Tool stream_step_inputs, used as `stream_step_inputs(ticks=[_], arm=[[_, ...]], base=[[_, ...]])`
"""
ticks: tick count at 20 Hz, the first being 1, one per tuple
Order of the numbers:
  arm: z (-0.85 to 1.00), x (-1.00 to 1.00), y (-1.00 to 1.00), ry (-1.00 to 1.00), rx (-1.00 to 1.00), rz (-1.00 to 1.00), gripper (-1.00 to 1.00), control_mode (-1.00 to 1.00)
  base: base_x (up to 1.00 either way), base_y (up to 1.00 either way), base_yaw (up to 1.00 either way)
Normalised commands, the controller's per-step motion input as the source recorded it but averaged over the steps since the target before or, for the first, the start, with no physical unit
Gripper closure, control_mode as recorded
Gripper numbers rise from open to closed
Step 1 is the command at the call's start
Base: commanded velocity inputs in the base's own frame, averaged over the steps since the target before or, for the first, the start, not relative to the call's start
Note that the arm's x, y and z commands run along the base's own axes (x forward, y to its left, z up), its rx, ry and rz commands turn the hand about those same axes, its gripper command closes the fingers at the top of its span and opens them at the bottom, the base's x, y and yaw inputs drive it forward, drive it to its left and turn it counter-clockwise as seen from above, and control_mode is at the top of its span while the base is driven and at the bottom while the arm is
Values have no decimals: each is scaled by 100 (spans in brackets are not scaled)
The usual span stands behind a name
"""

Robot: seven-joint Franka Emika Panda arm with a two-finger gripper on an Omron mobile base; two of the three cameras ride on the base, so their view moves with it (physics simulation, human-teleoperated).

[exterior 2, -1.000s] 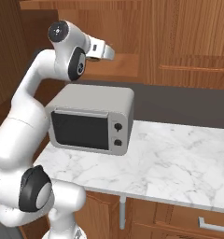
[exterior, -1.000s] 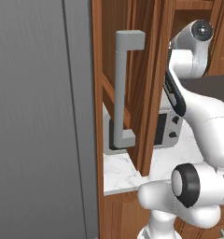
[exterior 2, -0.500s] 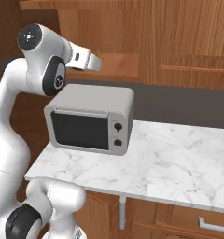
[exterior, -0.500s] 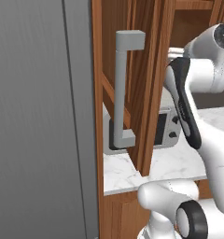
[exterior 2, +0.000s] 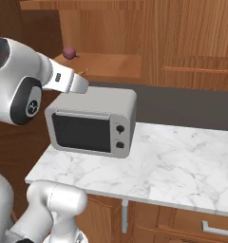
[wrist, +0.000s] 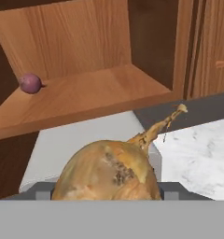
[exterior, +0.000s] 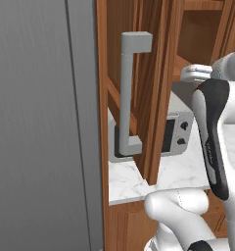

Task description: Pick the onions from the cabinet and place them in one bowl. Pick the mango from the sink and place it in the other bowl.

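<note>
Left base view: open cabinet door [exterior: 149,93] of reddish-brown wood edge-on, chunky grey bar handle [exterior: 129,93] on its face, grey panel [exterior: 41,122] filling the left side. Behind the door, a grey microwave [exterior: 176,132] standing on the white marble surface [exterior: 178,171]. White arm [exterior: 217,132] with dark trim rising at the right.

Right base view: arm reaching from the left, its wrist end [exterior 2: 71,81] above the microwave's [exterior 2: 94,121] top left corner. Reddish-purple onion [exterior 2: 69,51] sitting on the cabinet shelf [exterior 2: 104,65] above, well apart from the wrist. Marble surface [exterior 2: 182,166] stretching to the right, low cupboards with small handles beneath.

Hand view: tan-yellow onion [wrist: 107,172] with thin stem pointing up and right, clamped between the jaws, lower part hidden at the frame's bottom. Beyond it, microwave top [wrist: 86,135], then the wooden shelf [wrist: 86,95] with the purple onion [wrist: 30,83] lying far back near its left corner, marble [wrist: 198,154] at the right
</note>
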Motion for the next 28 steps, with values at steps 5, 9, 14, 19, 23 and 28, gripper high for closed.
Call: stream_step_inputs(ticks=[5, 9, 14, 19, 23, 28], arm=[[0, -87, 9, 25, 4, 1, 100, -100], [-1, -68, 5, 24, 0, 4, 100, -100], [-27, -24, 0, 22, -1, 6, 100, -100], [-57, -7, 0, 6, 0, 3, 100, -100], [-72, -8, 1, 0, -1, 3, 100, -100], [-50, 0, 1, 6, -1, 0, 100, -100]], base=[[0, 0, 0], [0, 0, 0], [0, 0, 0], [0, 0, 0], [0, 0, 0], [0, 0, 0]])
